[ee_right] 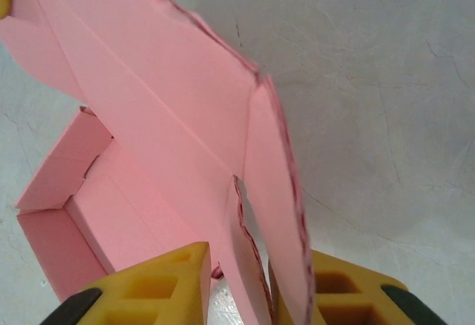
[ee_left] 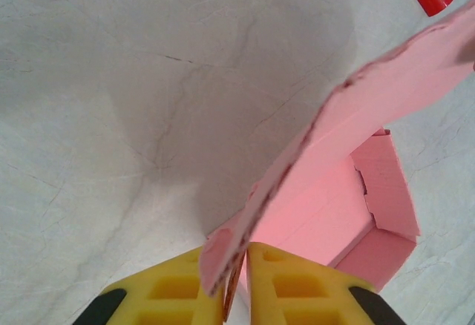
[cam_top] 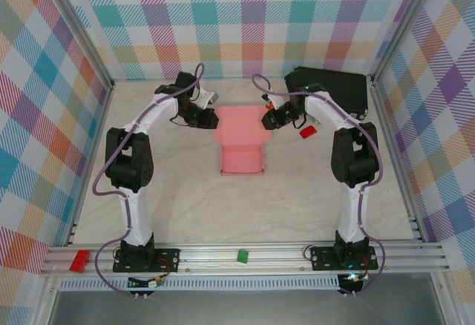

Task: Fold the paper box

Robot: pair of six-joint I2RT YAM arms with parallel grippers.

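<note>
Sitting near the black case (cam_top: 334, 87), the paper box (cam_top: 241, 143) looks light, thin and easily creased, so grip its side flaps close to the folds. The left gripper (ee_left: 236, 257) pinches one flap; the right gripper (ee_right: 239, 264) loosely straddles the other.

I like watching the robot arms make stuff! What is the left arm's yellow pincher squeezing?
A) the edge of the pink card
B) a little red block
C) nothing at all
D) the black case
A: in the left wrist view, the left gripper has its yellow fingers pressed together on a raised edge of the paper box.
</note>
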